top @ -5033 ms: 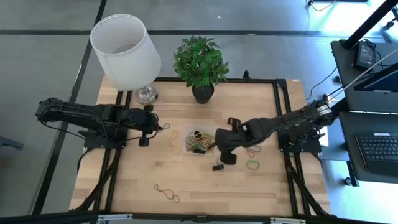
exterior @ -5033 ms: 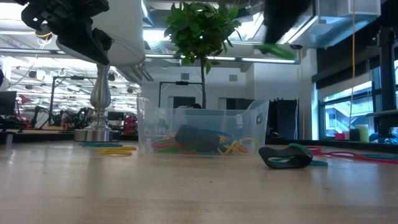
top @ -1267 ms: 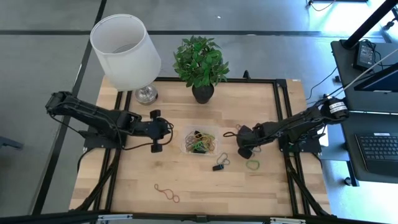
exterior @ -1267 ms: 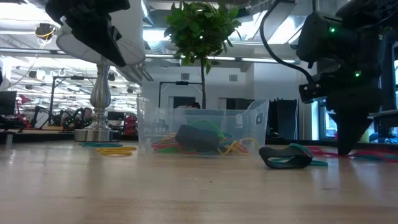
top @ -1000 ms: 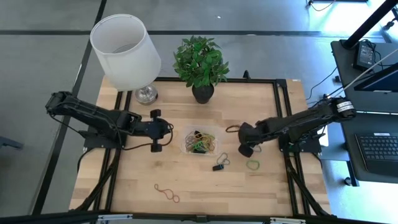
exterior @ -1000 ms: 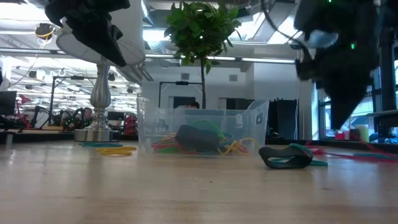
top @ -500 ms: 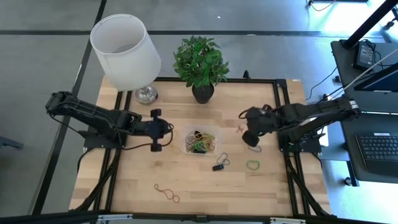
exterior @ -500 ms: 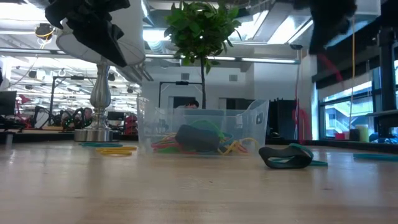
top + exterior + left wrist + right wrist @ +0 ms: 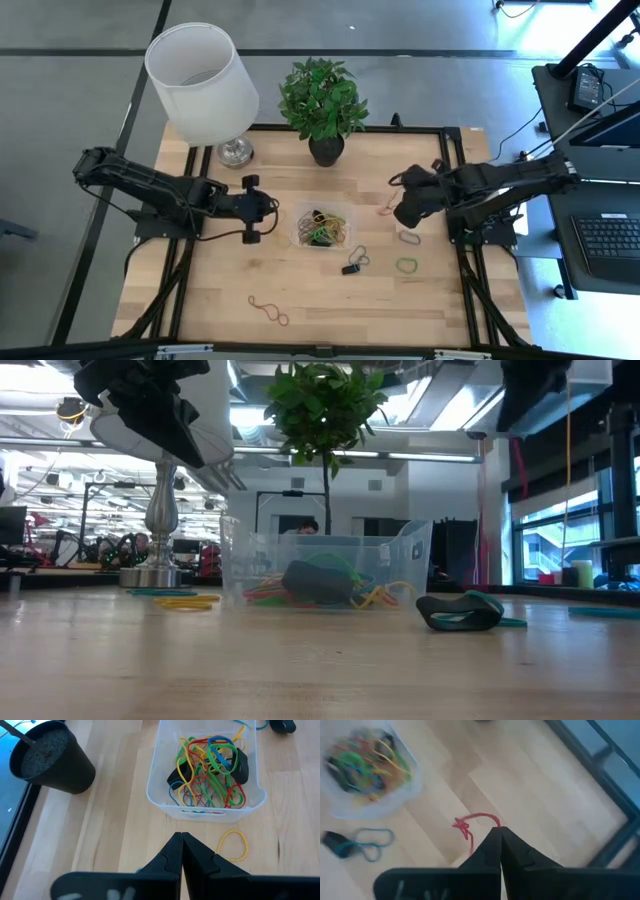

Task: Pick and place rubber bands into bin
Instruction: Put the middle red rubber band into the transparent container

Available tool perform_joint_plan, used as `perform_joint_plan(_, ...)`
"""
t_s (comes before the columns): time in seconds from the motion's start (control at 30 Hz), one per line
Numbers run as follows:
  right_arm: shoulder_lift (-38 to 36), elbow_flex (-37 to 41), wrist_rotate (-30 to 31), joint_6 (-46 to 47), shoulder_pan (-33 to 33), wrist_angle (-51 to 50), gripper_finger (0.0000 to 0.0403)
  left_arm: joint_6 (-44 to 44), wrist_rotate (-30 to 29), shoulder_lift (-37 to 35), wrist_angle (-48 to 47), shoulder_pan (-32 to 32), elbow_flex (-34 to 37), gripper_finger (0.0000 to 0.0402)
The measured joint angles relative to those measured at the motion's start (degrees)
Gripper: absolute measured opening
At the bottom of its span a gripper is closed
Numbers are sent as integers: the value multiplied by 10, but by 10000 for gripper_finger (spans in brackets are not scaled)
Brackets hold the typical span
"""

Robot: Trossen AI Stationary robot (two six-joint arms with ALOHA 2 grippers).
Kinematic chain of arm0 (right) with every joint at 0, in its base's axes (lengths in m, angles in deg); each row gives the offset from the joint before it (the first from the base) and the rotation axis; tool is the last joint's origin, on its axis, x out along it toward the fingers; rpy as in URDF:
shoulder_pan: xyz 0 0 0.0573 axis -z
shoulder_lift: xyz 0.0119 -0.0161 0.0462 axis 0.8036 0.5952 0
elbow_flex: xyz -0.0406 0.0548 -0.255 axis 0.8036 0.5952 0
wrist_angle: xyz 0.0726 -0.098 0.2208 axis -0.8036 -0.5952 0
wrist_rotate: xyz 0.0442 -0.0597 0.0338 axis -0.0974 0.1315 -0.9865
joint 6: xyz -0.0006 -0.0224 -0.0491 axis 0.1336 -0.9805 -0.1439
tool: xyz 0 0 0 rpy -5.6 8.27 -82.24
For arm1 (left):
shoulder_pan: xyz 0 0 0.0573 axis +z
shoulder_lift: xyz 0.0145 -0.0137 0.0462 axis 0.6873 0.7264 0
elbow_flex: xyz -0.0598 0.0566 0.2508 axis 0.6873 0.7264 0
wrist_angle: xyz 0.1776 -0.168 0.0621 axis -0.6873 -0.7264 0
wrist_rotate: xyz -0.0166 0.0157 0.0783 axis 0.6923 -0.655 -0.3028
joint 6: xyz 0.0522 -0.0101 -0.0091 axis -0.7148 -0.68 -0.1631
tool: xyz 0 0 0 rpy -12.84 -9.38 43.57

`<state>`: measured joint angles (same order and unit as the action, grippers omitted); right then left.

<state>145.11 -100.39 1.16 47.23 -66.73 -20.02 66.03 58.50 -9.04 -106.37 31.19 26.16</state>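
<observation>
The bin (image 9: 322, 227) is a clear tub near the table's middle, holding many coloured rubber bands (image 9: 210, 767). My right gripper (image 9: 500, 831) hangs in the air to the right of the bin (image 9: 367, 772), shut on a red rubber band (image 9: 470, 827). In the high view, that red band (image 9: 386, 208) shows just left of my right gripper (image 9: 398, 212). My left gripper (image 9: 268, 207) hovers shut and empty to the left of the bin, with a yellow band (image 9: 234, 844) on the table between its fingertips (image 9: 181, 838) and the tub. My right gripper pinches the red band at its fingertips, by one end of the loop (image 9: 491, 821). The fingers slant steeply down from above. The band is lifted clear of the table and dangles slack and crumpled from the tips.
Loose bands lie on the wood: a grey one (image 9: 409, 238), a green one (image 9: 406, 265), a black and a teal one (image 9: 352, 262) and a red-tan one (image 9: 268, 310) near the front. A potted plant (image 9: 322, 100) and a lamp (image 9: 203, 80) stand at the far edge.
My right gripper has risen from the table and drifted a little toward the far edge, tipping more steeply downward. It stays shut, and the red band has come up off the wood with it and now hangs clear.
</observation>
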Motion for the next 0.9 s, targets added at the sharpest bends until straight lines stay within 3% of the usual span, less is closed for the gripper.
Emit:
perform_joint_plan(0.5, 0, 276, -104, 140, 1, 88, 0, 1, 1, 0, 0, 0, 0, 3)
perform_joint_plan(0.9, 0, 333, -99, 223, 3, 60, 32, 16, 3, 0, 0, 0, 0, 3)
